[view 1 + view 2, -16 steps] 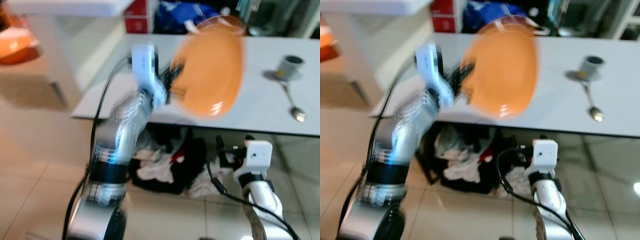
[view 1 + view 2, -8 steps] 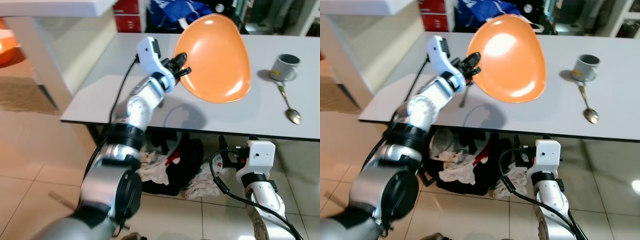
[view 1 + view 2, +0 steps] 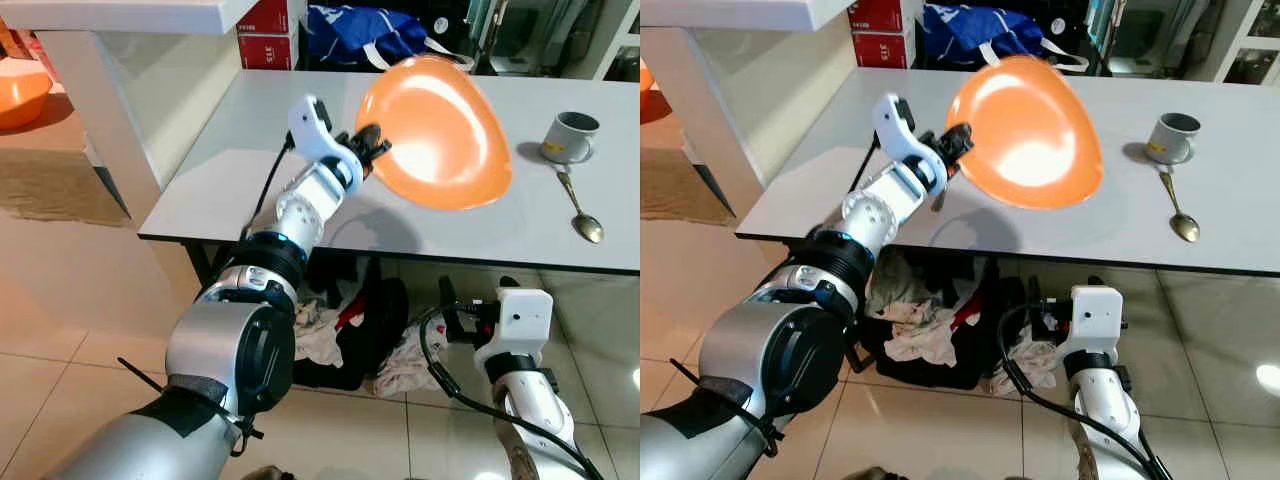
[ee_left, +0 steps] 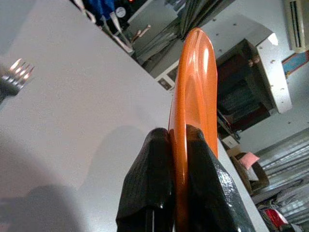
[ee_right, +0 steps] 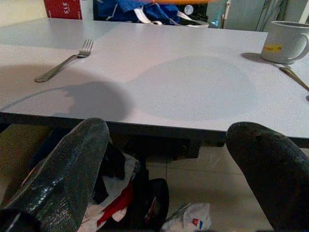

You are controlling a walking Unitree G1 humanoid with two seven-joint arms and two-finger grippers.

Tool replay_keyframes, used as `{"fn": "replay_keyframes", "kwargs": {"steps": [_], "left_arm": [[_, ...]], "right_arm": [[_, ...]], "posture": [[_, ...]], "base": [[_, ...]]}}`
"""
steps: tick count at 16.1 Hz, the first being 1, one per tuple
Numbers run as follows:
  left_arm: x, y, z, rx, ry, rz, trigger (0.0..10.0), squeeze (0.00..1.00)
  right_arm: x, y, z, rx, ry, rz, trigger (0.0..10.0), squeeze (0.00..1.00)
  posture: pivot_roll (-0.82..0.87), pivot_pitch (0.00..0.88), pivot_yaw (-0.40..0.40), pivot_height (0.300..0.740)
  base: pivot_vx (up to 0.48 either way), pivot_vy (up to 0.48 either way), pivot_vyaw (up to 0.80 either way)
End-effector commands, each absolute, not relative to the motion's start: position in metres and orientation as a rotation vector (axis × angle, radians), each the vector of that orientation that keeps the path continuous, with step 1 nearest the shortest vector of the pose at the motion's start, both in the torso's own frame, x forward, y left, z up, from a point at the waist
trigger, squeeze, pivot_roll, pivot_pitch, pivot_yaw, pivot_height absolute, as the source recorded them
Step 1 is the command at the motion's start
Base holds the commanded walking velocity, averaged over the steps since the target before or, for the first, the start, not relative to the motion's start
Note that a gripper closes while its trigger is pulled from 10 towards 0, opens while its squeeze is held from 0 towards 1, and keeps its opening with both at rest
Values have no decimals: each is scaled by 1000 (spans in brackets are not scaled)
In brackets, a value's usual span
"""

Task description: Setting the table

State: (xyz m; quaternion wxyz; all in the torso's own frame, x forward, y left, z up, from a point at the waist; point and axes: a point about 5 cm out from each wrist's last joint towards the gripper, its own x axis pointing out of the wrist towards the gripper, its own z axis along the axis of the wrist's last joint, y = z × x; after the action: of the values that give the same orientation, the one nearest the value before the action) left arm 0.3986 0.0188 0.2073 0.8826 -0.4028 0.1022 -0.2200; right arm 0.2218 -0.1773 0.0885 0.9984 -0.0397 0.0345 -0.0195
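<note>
The left end effector [image 3: 367, 146] is pinched on the rim of an orange plate [image 3: 440, 135], its two black fingers [image 4: 153, 179] clamped one on each face of the edge. The plate hangs tilted above the grey surface [image 3: 230, 170], not yet touching it, with its round shadow lying on the top below. A fork [image 5: 65, 61] rests on the surface on the robot's left of that shadow; a mug [image 3: 572, 135] and a spoon [image 3: 578, 208] sit well apart to the right. The right end effector [image 5: 169, 159] hangs low by the table edge, fingers spread wide and holding nothing, above a heap of clothes [image 3: 335, 335] on the floor

The step in hand looks like laying the plate down. To do it well, the wrist should roll until the plate is level, then lower slowly so the base meets the top flat rather than on one edge. Aiming just beside the fork, without covering it, would give a proper place setting. A rim pinch gives little hold against the plate's weight, so smooth motion matters. The fingers should part only once the plate rests fully on the surface
</note>
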Motion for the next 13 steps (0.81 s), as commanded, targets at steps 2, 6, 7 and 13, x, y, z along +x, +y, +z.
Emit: {"fn": "replay_keyframes", "kwargs": {"steps": [2, 6, 7, 13], "left_arm": [[401, 12, 226, -767, 130, -476, 0, 0], [396, -2, 223, -778, 133, -517, 0, 0], [393, -8, 222, -772, 142, -543, 0, 0], [385, -25, 221, -707, 136, -631, 0, 0]], "right_arm": [[217, -176, 93, -81, 56, -40, 10000, 0], [215, -176, 92, -80, 63, -48, 10000, 0], [215, -175, 92, -80, 64, -47, 10000, 0], [216, -172, 91, -78, 65, -44, 10000, 0]], "posture": [[-286, 14, 65, 727], [-285, 11, 69, 727], [-280, 4, 72, 727], [-276, 0, 80, 727]], "base": [[0, 0, 0], [0, 0, 0], [0, 0, 0], [398, 0, 0]]}}
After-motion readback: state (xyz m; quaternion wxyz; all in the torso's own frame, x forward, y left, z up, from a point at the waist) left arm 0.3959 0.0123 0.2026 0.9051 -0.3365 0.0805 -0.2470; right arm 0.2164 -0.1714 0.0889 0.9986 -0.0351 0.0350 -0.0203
